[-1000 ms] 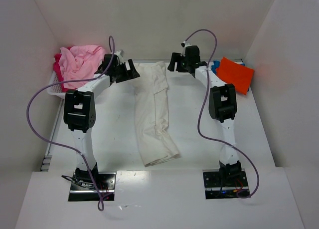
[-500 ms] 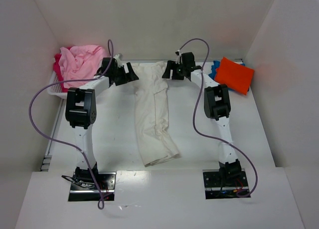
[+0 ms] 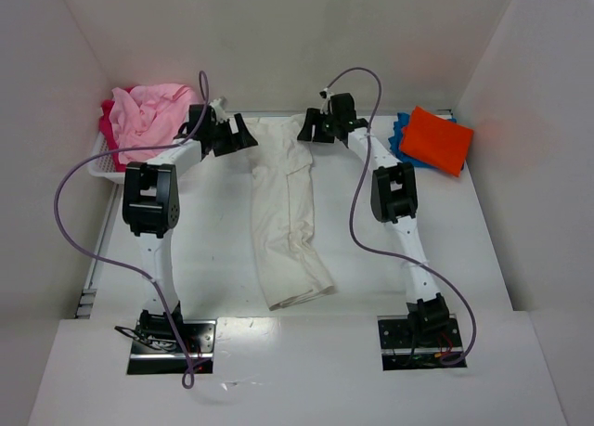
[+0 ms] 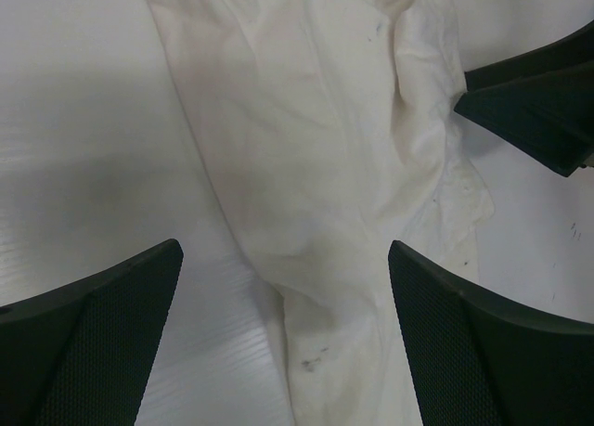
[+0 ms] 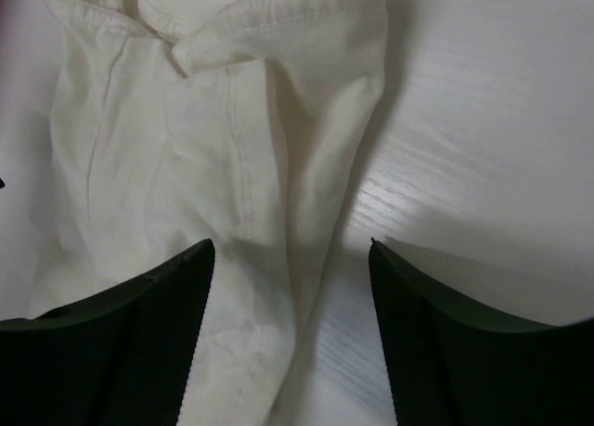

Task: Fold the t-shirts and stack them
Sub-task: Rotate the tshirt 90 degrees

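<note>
Two pincers work at the far end of one cream-white t-shirt (image 3: 290, 213), stretched lengthwise down the middle of the white table (image 3: 213, 250), rumpled and partly folded in on itself. At the left gripper (image 4: 285, 247), jaws spread wide above the cloth's far left part; holds nothing. At the right gripper (image 5: 290, 244), jaws apart at a middling width, straddling the shirt's right edge below a stitched hem; grips nothing. Far left, white slotted basket (image 3: 102, 171) heaped with light pink t-shirt (image 3: 148, 115), red-magenta t-shirt (image 3: 109, 134) showing at its left edge. Far right, orange t-shirt (image 3: 436, 138) folded flat atop blue t-shirt (image 3: 401, 127), well apart from the cream one.
</note>
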### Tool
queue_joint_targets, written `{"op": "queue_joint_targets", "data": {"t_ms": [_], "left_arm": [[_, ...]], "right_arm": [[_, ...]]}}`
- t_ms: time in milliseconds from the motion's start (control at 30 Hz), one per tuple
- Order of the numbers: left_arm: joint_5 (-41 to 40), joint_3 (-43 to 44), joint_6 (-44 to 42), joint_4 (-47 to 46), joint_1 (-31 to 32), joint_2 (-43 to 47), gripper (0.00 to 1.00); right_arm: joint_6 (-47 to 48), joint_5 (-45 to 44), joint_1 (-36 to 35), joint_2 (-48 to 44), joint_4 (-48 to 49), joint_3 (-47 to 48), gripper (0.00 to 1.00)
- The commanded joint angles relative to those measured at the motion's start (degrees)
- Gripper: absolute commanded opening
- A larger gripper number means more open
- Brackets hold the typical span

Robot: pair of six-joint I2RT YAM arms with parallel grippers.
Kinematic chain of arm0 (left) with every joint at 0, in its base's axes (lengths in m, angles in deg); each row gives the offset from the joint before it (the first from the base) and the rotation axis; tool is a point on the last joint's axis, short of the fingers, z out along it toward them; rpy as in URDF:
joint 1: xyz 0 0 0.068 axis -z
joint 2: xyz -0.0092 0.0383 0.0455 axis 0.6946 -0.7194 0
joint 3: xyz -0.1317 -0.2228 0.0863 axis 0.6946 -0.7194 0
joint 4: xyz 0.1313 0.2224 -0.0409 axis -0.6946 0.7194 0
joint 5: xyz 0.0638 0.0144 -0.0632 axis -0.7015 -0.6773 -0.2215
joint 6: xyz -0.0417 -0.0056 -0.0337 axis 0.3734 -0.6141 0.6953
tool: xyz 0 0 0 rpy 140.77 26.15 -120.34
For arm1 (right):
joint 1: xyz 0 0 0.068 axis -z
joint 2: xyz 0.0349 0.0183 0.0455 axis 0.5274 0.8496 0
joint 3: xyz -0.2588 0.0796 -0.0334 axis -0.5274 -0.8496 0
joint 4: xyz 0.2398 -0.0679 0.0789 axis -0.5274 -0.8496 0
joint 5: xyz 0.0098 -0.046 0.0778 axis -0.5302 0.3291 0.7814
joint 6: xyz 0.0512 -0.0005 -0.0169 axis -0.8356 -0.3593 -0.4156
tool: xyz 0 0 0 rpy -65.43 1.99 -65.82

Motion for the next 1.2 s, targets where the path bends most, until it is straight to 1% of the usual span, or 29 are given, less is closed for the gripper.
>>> {"op": "queue_joint_targets", "data": {"t_ms": [0,133,200,300,367,433,600,833,1100,1133,1167], "left_arm": [[1.4,2.1,-2.8,-0.2,-0.6,1.0,0.99],[1.4,1.5,-3.2,0.3,-1.1,1.6,0.99],[2.1,1.5,-3.3,0.3,-1.1,1.6,0.99],[2.1,1.5,-4.2,0.8,-1.1,2.1,0.99],[2.1,1.5,-4.4,1.4,-1.1,2.8,0.99],[2.1,1.5,-4.7,1.4,-1.1,3.0,0.99],[2.8,1.5,-5.3,2.0,-1.1,3.4,0.99],[4.4,1.0,-5.3,2.5,-1.1,3.9,0.99],[6.3,1.0,-5.4,3.1,-1.1,3.9,0.99],[6.3,1.0,-5.9,3.1,-1.1,3.8,0.99],[6.3,1.0,-5.9,3.3,-1.1,3.4,0.99]], "right_arm": [[0.7,-1.1,-1.6,2.2,-3.5,4.8,0.68],[0.7,-1.4,-1.6,3.1,-4.1,6.5,0.61],[0.7,-1.4,-1.6,3.6,-4.6,7.9,0.6],[0.7,-1.4,-1.6,4.4,-5.2,10.0,0.49],[0.7,-2.4,-1.6,5.0,-5.7,10.6,0.36],[1.4,-4.4,-1.6,5.0,-6.7,10.8,0.29],[2.6,-9.8,-0.9,4.5,-9.0,11.7,0.19],[3.1,-11.7,3.0,2.2,-10.0,12.2,0.18],[3.7,-12.1,3.5,0.7,-10.0,11.0,0.18],[3.7,-12.1,3.5,0.7,-10.0,10.3,0.19],[3.7,-11.8,3.5,0.7,-10.0,9.9,0.22]]}}
